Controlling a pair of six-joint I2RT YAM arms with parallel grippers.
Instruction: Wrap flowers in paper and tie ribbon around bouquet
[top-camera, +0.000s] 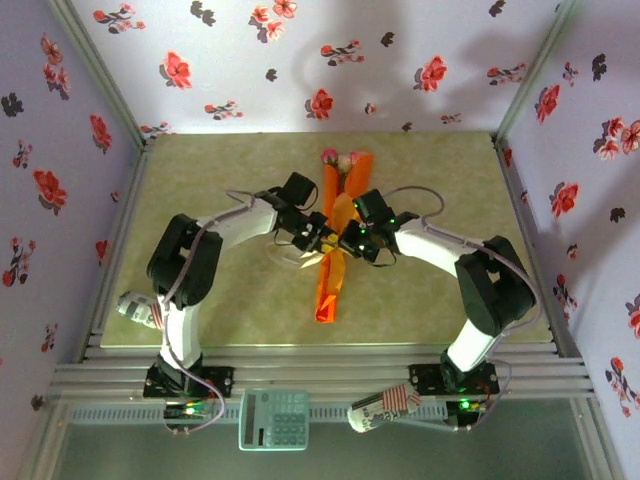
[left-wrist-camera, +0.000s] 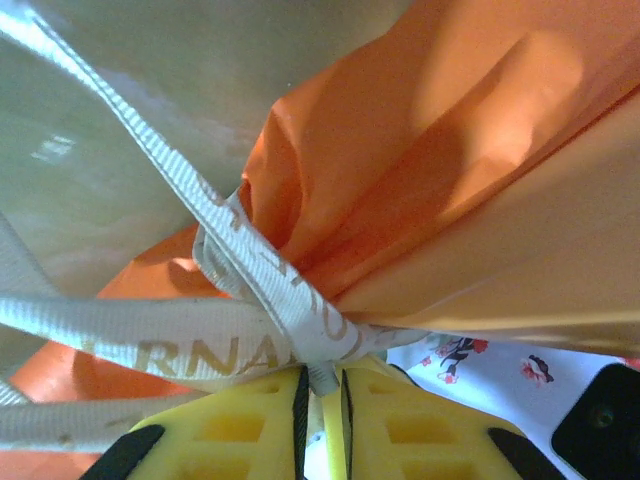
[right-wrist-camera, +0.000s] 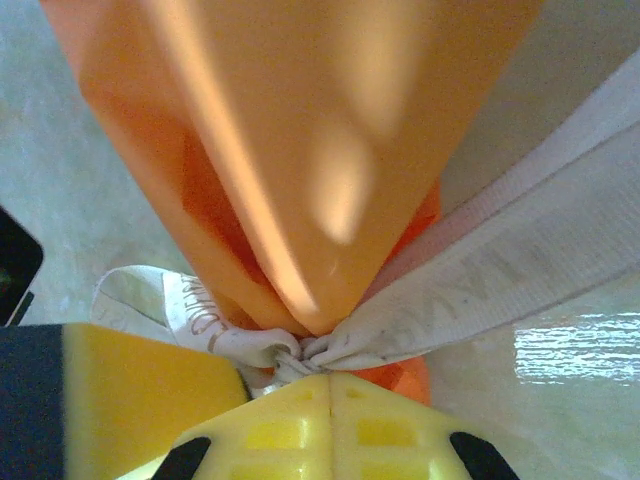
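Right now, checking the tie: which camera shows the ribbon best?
Left wrist: the ribbon is sharp, wrapped around the bouquet, one strand pinched in the left gripper. Right wrist shows it bunched at the right gripper, blurrier; top external, a faint loop.

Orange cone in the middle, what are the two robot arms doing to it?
They are tying a ribbon around a bouquet lying on the table. The paper is already wrapped around the flowers. The left hand and the right hand each pinch the ribbon where it cinches the bouquet's middle, apparently making a knot.
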